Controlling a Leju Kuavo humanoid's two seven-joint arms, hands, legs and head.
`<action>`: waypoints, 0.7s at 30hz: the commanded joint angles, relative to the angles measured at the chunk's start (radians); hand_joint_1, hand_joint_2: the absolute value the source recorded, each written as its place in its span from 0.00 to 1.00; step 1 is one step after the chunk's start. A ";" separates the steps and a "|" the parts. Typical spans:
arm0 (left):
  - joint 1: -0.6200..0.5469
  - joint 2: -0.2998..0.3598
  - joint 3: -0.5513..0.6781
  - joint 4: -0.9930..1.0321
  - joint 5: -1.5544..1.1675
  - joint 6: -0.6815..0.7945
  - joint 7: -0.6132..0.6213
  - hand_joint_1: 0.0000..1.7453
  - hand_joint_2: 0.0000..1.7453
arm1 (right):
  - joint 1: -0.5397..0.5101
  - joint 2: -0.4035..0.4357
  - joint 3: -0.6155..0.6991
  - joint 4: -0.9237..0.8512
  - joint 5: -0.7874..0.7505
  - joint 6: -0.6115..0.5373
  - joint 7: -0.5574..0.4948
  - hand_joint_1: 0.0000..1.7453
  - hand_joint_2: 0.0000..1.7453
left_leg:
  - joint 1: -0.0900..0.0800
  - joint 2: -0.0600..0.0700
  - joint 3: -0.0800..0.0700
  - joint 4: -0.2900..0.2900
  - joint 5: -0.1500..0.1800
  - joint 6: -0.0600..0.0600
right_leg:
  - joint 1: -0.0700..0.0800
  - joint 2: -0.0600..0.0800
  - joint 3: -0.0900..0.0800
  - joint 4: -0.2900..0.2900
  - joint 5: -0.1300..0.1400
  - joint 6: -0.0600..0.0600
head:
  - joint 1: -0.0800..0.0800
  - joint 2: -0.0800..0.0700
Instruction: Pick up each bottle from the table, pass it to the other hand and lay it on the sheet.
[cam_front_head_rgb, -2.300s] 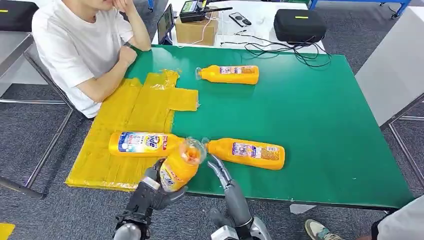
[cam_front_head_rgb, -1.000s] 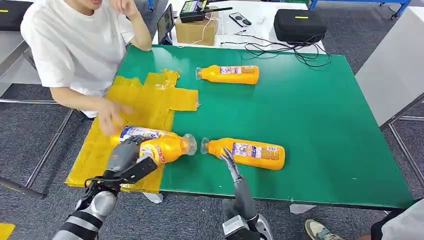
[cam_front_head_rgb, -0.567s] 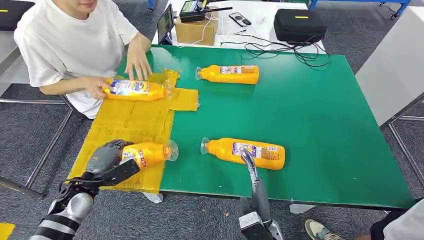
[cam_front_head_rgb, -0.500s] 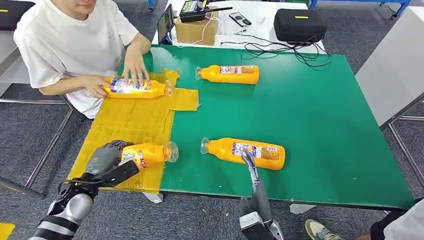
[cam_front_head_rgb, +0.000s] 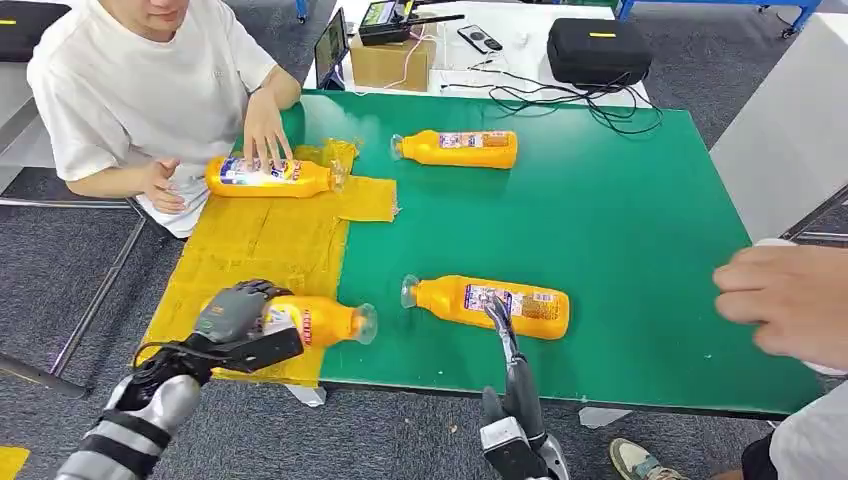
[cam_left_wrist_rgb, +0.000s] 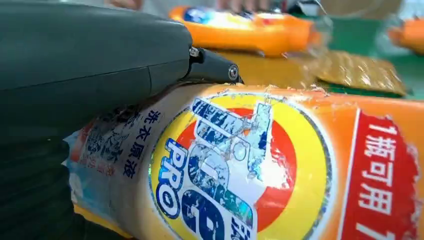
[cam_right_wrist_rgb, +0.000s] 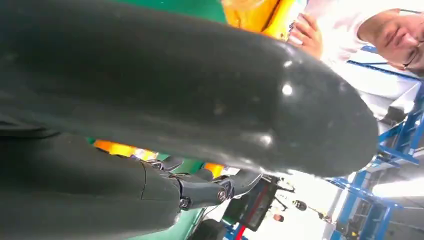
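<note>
The left hand (cam_front_head_rgb: 237, 312) grips a bottle (cam_front_head_rgb: 325, 322) lying at the near edge of the yellow sheet (cam_front_head_rgb: 262, 245), its cap end over the green table (cam_front_head_rgb: 620, 220). The placing step is in hand; the next move calls for releasing the grasp. The right hand (cam_front_head_rgb: 500, 322) holds nothing, fingers extended, clear of the bottle near the table's front edge (cam_front_head_rgb: 490, 304), the likely next pick. A person's hand (cam_front_head_rgb: 265, 128) rests on another bottle at the sheet's far edge (cam_front_head_rgb: 268, 176).
</note>
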 joint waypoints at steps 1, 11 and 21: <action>-0.108 -0.036 -0.097 0.177 -0.004 0.002 0.001 1.00 1.00 | -0.042 -0.008 0.024 0.071 -0.005 0.003 -0.005 0.00 0.00 | 0.001 -0.002 0.005 -0.001 -0.001 -0.001 | 0.001 -0.003 0.006 -0.001 -0.002 -0.002 | 0.000 0.000; -0.375 -0.208 -0.190 0.783 -0.007 -0.011 0.043 1.00 1.00 | -0.070 -0.039 0.072 0.093 -0.048 0.024 -0.005 0.00 0.00 | -0.001 -0.007 0.006 -0.002 0.002 0.000 | 0.000 -0.007 0.009 -0.003 0.000 -0.001 | -0.001 0.000; -0.410 -0.186 -0.062 0.864 0.147 -0.173 0.042 0.00 1.00 | -0.077 -0.025 0.027 0.122 -0.067 0.015 -0.005 0.00 0.00 | 0.000 -0.004 0.015 -0.001 0.002 0.000 | 0.000 -0.003 0.016 -0.002 0.001 -0.002 | 0.000 0.000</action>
